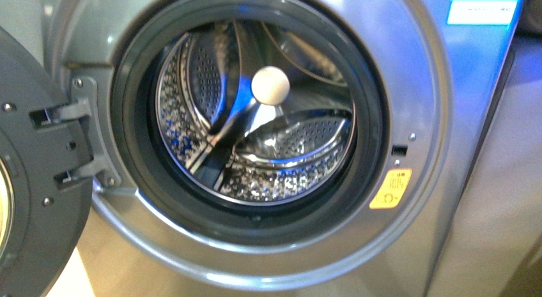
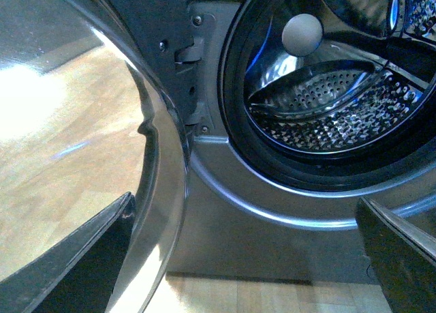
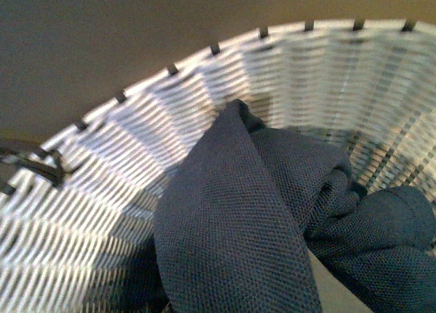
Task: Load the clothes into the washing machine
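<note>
The washer (image 2: pixel 259 251) stands on a pale wooden floor (image 2: pixel 272 298). The clothes (image 3: pixel 238 217) lie in a white woven basket (image 3: pixel 136 156).

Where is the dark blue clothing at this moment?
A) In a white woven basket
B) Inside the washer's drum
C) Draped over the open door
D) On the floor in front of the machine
A: the right wrist view shows the clothes lying bunched in the white woven basket, and no fabric shows in the drum of the washing machine.
</note>
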`<state>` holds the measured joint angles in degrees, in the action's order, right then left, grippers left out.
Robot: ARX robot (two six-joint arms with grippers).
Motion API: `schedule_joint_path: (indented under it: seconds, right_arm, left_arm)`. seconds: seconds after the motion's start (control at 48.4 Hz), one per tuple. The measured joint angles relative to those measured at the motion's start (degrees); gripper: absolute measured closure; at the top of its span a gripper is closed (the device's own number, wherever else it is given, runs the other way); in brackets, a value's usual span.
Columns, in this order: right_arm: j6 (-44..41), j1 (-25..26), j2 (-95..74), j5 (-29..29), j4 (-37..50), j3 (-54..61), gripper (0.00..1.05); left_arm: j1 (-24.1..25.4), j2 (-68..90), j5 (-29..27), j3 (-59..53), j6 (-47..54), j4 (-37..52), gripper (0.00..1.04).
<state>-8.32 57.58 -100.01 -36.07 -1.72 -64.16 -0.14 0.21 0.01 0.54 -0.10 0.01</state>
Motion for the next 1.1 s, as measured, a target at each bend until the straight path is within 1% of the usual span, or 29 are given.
schedule_joint_path:
  seconds: [0.145,0.393,0.62,0.744,0.848,0.993,1.013,1.096]
  right_arm:
    - [0.6,-0.8,4.1,-0.8,-3.6,-5.1,0.95]
    - [2.6,-3.3,7.4,-1.1,-9.4,-19.0,0.95]
    - [4.7,-6.3,9.4,-1.0,-13.7,-31.5,0.95]
    - [5.6,-8.8,10.2,-0.8,-16.0,-38.7,0.95]
    - [7.1,-11.7,10.4,-0.3,-17.7,-45.5,0.95]
    - [9.1,-18.8,10.6,2.4,-20.5,-55.4,0.95]
    - [9.2,-20.0,10.6,3.0,-20.9,-56.5,0.95]
    - [9.9,-27.5,10.6,6.3,-23.0,-62.1,0.95]
  left_arm:
    - [0.0,0.0,0.0,0.0,0.0,0.0,0.07]
    - [0.0,0.0,0.0,0.0,0.0,0.0,0.07]
    - [0.0,0.0,0.0,0.0,0.0,0.0,0.07]
    - [0.0,0.0,0.0,0.0,0.0,0.0,0.07]
    - [0.0,0.0,0.0,0.0,0.0,0.0,0.07]
    - [0.0,0.0,0.0,0.0,0.0,0.0,0.07]
    - [0.0,0.0,0.0,0.0,0.0,0.0,0.07]
    - [0.0,0.0,0.0,0.0,0.0,0.0,0.07]
